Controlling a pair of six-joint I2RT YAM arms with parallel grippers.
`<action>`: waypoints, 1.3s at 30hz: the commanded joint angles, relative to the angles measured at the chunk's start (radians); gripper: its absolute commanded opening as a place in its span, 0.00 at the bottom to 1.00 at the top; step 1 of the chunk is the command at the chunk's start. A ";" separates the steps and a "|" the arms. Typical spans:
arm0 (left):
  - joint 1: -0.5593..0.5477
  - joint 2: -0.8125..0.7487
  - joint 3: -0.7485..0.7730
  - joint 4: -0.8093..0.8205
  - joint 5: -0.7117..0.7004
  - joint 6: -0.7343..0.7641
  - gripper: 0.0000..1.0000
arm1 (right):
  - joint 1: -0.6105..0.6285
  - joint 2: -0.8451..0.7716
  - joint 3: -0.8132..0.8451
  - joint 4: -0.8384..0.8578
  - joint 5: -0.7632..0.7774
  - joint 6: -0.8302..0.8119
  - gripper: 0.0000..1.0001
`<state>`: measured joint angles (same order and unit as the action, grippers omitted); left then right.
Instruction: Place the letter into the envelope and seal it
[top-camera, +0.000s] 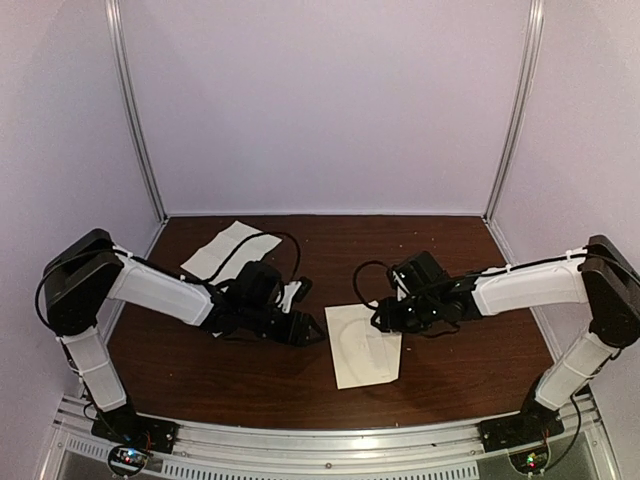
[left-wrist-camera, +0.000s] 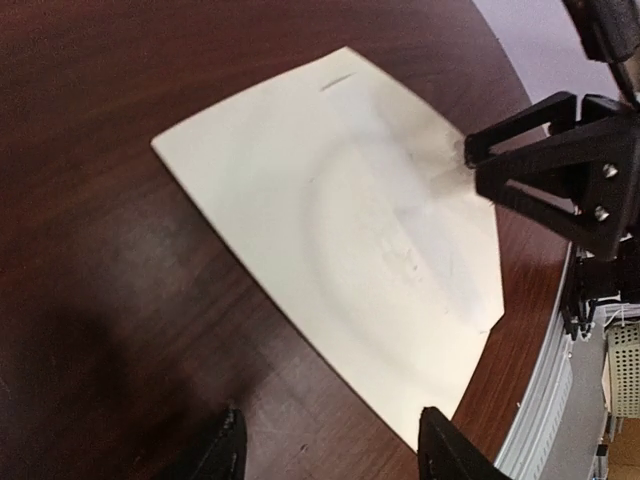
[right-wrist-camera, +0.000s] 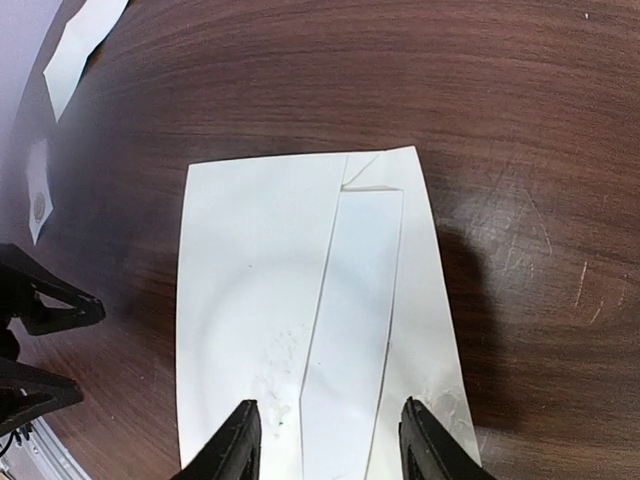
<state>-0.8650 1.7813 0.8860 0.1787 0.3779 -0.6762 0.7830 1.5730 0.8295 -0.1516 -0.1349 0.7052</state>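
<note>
Directly under the parted right claw (right-wrist-camera: 330, 440) lies the envelope (right-wrist-camera: 250, 330), flat.

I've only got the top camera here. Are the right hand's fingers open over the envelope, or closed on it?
Observer: Open. The right wrist view shows the right hand with its fingers apart above the envelope.
Operator: Is anything lying on the envelope?
Observer: Yes. A whiter paper strip, perhaps the folded letter, runs lengthwise along it, and its near end sits between those fingers.
Operator: And the left hand?
Observer: The left wrist view shows the left hand open too, with its fingers apart at the envelope's edge.
</note>
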 joint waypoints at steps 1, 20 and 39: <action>-0.003 0.005 -0.078 0.153 0.011 -0.124 0.59 | -0.001 0.027 -0.009 0.032 -0.008 -0.004 0.46; -0.035 0.118 -0.016 0.162 0.033 -0.119 0.46 | -0.001 0.110 -0.069 0.129 -0.056 0.067 0.32; -0.035 0.168 0.018 0.123 0.016 -0.103 0.34 | -0.001 0.112 -0.081 0.149 -0.105 0.075 0.12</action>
<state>-0.8940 1.9263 0.8906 0.3065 0.4042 -0.7918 0.7830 1.6726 0.7631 -0.0097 -0.2222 0.7742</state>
